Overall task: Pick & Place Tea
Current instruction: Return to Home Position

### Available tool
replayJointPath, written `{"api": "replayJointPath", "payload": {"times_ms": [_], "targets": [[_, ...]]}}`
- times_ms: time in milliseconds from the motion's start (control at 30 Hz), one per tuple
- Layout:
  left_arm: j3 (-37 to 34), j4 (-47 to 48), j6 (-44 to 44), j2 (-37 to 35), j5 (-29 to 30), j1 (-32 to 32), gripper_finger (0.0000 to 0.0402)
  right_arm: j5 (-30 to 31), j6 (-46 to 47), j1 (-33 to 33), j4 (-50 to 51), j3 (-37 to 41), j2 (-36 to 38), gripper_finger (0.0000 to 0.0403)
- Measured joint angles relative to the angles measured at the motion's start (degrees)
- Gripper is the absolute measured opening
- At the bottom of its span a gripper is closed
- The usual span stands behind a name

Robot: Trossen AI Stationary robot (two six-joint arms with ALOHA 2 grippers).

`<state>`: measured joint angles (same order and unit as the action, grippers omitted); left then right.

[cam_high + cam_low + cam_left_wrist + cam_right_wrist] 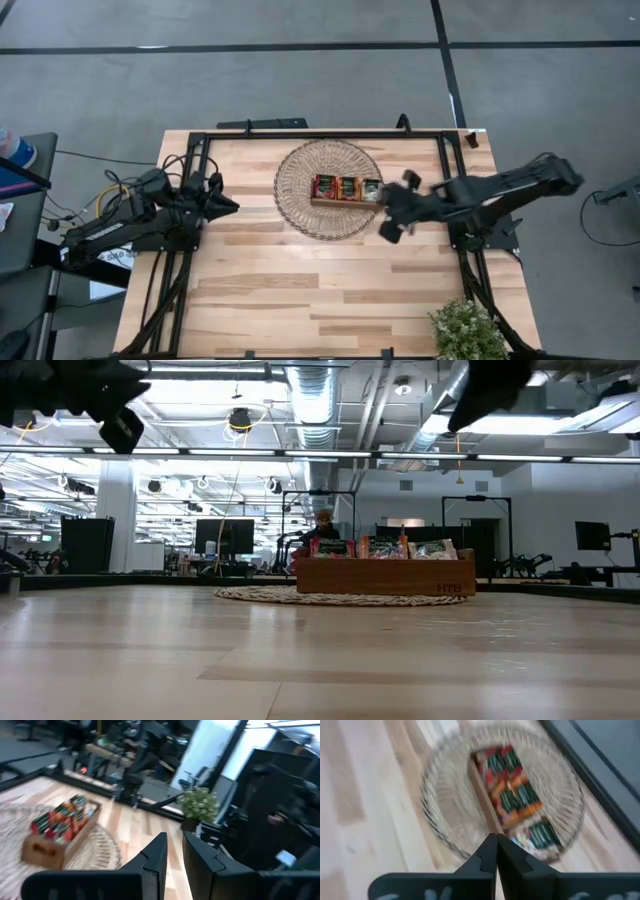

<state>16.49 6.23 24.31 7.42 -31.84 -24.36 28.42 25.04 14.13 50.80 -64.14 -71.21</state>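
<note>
A pale wooden bench (pixel 300 290) stands on a grey floor. From above, the tea (pixel 345 186) fills the wooden tray (pixel 345 202) on a round woven mat (pixel 295 205) at frame centre. The right claw (pixel 392 212) hangs just right of it, and the left claw (pixel 232 206) waits at left. Level across the bench, sachets poke above the tray's rim. Left wrist: fingers drawn nearly together, grasping nothing. Right wrist: fingers clenched, empty, above the mat. Homing well, I judge, means lifting the right arm back clear of tray and mat.
</note>
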Motion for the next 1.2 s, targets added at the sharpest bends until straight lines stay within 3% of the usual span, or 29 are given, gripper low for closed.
{"api": "replayJointPath", "payload": {"times_ms": [267,400,533,633,700,767,867,1067,1133,1200], "targets": [[0.0,-4.6,-1.1,0.0,-3.9,0.0,0.005,-4.8,-2.2,0.2,-23.2,22.5,24.9,0.0],[0.0,-7.6,2.4,0.0,-4.9,0.3,0.005,-6.2,-0.2,1.1,-28.5,29.4,33.7,0.0],[-2.5,-17.6,11.0,3.7,2.8,4.1,0.005,-5.7,4.5,1.6,-25.5,31.8,39.8,0.0],[-4.7,-26.0,9.2,8.1,9.8,8.9,0.005,-3.9,9.2,1.6,-24.4,32.9,44.0,0.0],[-5.1,-26.7,7.3,11.7,13.4,12.0,0.005,-2.5,8.9,1.6,-24.7,33.3,46.2,0.0],[-5.4,-26.2,3.7,14.2,13.6,13.9,0.005,-2.3,7.4,1.6,-24.8,33.4,48.1,0.0],[-3.7,-25.1,-0.4,11.4,12.6,13.9,0.005,-4.7,4.6,1.6,-24.8,33.4,49.5,0.0],[4.9,5.4,-3.2,-2.7,16.2,12.2,0.005,-7.9,0.0,1.6,-24.7,33.4,49.6,0.0],[4.6,5.1,-3.3,-7.4,17.4,12.5,0.005,-7.5,-1.0,1.6,-24.7,33.4,49.9,0.0],[2.4,3.0,-3.7,-7.4,17.6,12.8,0.005,-7.5,-3.0,1.6,-26.0,33.4,50.5,0.0]]}}
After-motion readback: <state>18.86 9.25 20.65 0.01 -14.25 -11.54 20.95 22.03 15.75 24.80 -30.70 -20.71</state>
